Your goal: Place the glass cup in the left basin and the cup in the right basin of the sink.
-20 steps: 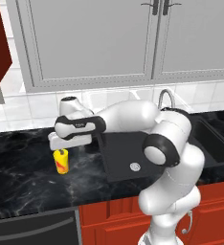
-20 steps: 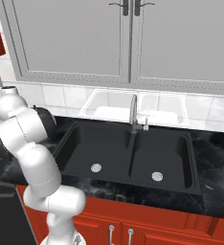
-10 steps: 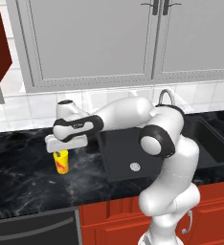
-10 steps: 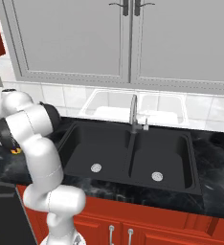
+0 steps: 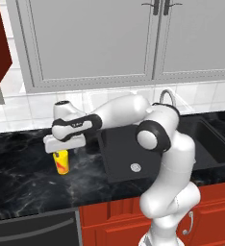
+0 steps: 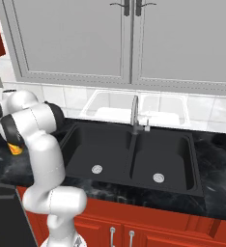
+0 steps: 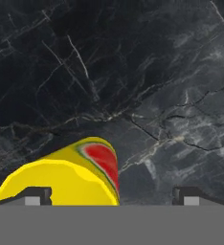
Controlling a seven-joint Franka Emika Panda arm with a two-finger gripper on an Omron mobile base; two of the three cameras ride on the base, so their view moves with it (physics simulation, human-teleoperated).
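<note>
1. Lowered since a second ago, the claw (image 5: 61, 150) now sits down over the yellow cup (image 5: 61, 161).
2. Its jaws stand apart, straddling the cup's rim.
3. Cup stands upright on black marble tabletop (image 5: 23, 178), left of the sink (image 6: 134, 154).

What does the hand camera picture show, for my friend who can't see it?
A bright yellow cup with a red mark on its side sits low in the picture, on a black marble counter with pale veins. The two dark fingers stand wide apart, the cup toward the left one.
</note>
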